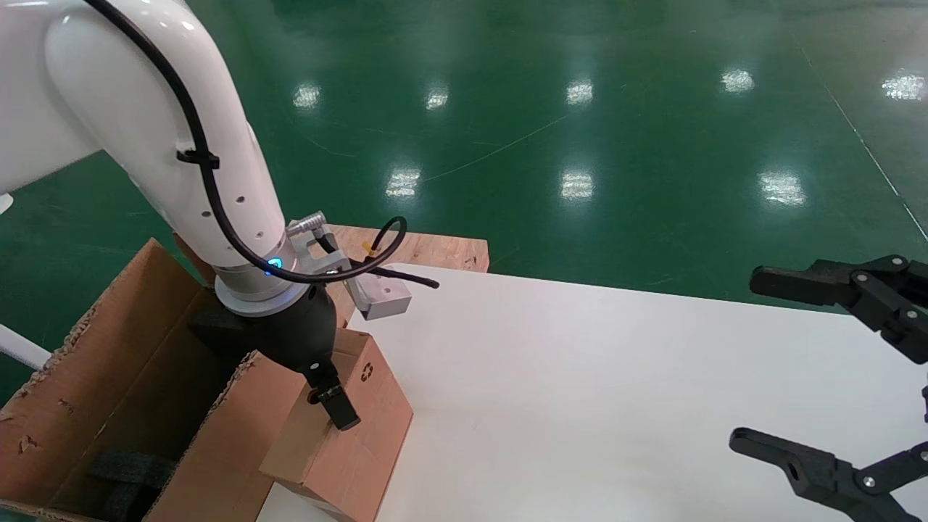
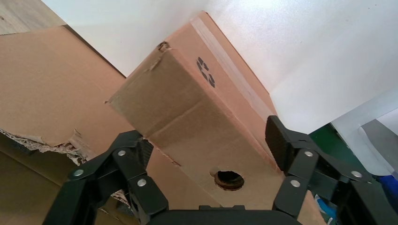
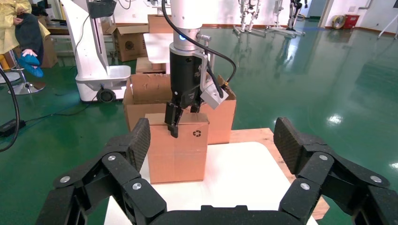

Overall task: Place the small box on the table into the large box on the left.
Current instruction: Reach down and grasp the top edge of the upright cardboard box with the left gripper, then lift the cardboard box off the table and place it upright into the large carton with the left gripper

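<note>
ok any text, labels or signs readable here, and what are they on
No words, brand names or numbers can be read in any view.
Recycling mark, a black arrow symbol without lettering: on the small box, near its upper edge, held by the left gripper.
The large box, the table and the right gripper show no print.

A bare plywood board (image 1: 435, 250) (partly hidden) lies above a glossy green floor (image 1: 580, 109).

The left arm (image 1: 145, 123) is glossy white with a black cable (image 1: 217, 210) tied along it, a blue light at the wrist, and a black left hand (image 1: 326, 395). The right hand (image 1: 855, 384) is black with silver screws.
</note>
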Action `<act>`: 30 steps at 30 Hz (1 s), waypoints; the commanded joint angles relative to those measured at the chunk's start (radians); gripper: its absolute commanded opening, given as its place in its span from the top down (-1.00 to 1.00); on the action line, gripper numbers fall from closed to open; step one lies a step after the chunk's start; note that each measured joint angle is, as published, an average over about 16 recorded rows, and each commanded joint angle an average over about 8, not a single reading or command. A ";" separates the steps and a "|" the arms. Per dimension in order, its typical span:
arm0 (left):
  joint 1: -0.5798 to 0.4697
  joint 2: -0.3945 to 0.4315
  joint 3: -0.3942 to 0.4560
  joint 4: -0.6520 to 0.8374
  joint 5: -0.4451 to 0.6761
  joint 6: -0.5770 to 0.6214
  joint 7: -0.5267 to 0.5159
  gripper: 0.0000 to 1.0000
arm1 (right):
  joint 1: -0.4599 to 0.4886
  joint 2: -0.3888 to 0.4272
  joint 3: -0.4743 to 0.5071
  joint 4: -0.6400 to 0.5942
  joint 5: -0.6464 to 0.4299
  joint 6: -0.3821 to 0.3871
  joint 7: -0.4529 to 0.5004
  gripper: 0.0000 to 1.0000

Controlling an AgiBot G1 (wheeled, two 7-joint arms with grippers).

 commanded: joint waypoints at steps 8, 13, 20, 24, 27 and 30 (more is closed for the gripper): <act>0.000 0.000 0.000 0.000 0.001 0.000 0.000 1.00 | 0.000 0.000 0.000 0.000 0.000 0.000 0.000 -1.00; 0.000 0.000 0.000 0.000 0.001 0.000 0.000 1.00 | 0.000 0.000 0.000 0.000 0.000 0.000 0.000 -1.00; -0.002 0.003 0.000 0.018 0.000 -0.005 0.008 1.00 | 0.000 0.000 0.000 0.000 0.000 0.000 0.000 -1.00; -0.018 0.004 -0.007 0.038 0.012 -0.025 0.016 1.00 | 0.000 0.000 0.000 0.000 0.000 0.000 0.000 -1.00; -0.042 0.005 -0.024 0.062 0.025 -0.054 0.029 1.00 | 0.000 0.000 0.000 0.000 0.000 0.000 0.000 -1.00; -0.072 0.011 -0.048 0.102 0.032 -0.085 0.049 1.00 | 0.000 0.000 0.000 0.000 0.000 0.000 0.000 -1.00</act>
